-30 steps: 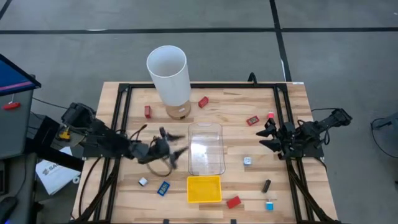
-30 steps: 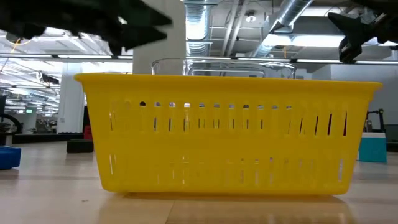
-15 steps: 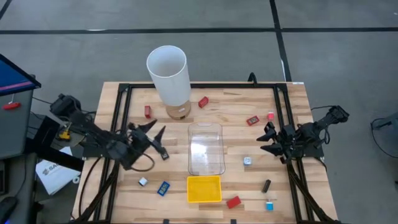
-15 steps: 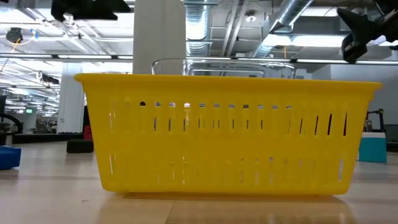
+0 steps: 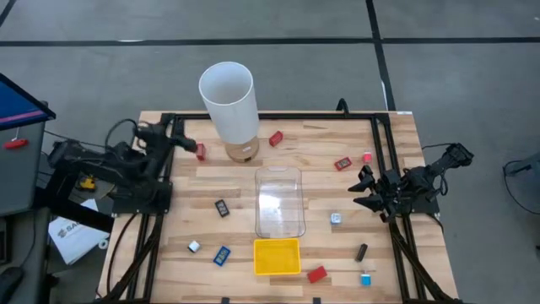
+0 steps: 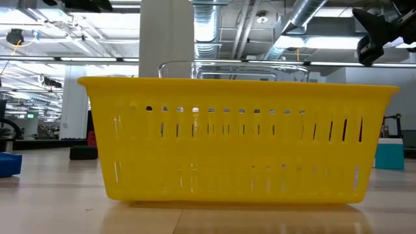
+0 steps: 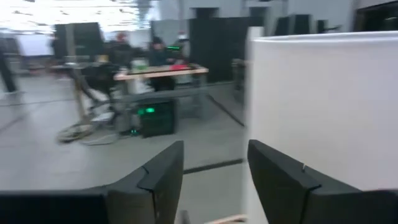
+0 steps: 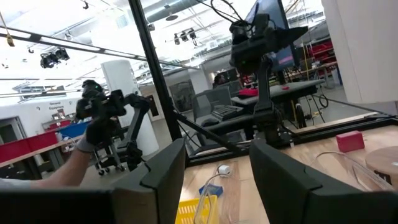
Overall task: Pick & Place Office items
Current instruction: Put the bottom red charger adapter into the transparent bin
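Left gripper (image 5: 181, 142): fingers (image 7: 163, 180) apart, nothing between them, over the table's back-left edge, just beside a red piece (image 5: 201, 151) and near the tall white cylinder (image 5: 228, 101). Right gripper (image 5: 361, 187): fingers (image 8: 163, 174) apart, empty, at the right side of the table. A black piece (image 5: 222, 208) lies on the wood just left of the clear bin (image 5: 279, 202). Other office items lie scattered: blue piece (image 5: 222, 256) left of the yellow tray (image 5: 277, 257), red piece (image 5: 316, 274) right of it.

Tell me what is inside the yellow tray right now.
From above, the yellow tray shows only its bare yellow floor, no office items. In the low view its slotted wall hides the inside.
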`<control>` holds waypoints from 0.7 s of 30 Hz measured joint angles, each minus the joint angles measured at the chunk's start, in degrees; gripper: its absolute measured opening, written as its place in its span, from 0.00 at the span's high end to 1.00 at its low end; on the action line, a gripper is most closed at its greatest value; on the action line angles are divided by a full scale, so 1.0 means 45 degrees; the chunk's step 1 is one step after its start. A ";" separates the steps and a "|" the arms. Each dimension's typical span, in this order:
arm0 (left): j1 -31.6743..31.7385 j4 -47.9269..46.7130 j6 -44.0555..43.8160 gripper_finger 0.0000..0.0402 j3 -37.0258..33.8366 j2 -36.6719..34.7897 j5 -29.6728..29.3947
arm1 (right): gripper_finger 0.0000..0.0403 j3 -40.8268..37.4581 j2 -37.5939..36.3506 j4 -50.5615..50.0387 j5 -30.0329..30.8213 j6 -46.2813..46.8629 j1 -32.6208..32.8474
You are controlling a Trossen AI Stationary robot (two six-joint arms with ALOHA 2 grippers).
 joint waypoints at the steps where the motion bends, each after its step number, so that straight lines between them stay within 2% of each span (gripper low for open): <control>1: 0.0193 -0.0103 0.0081 0.52 0.0005 -0.0062 0.0002 | 0.57 -0.0005 0.0000 0.0005 0.0000 0.0000 0.0000; 8: 0.1198 -0.0826 0.0117 0.40 0.0064 0.0324 0.0032 | 0.57 -0.0005 0.0000 0.0104 0.0005 0.0000 0.0000; 12: 0.2452 -0.0741 0.0389 0.38 0.1005 0.0262 0.0170 | 0.57 -0.0005 0.0000 0.0262 0.0058 -0.0088 0.0000; 16: 0.2900 -0.0763 0.1652 0.38 0.2329 0.0370 0.1455 | 0.57 -0.0005 0.0000 0.0253 0.0319 -0.0283 0.0000; 21: 0.2169 -0.0887 0.2773 0.39 0.4205 0.0959 0.3357 | 0.57 -0.0005 0.0000 0.0251 0.0675 -0.0661 -0.0010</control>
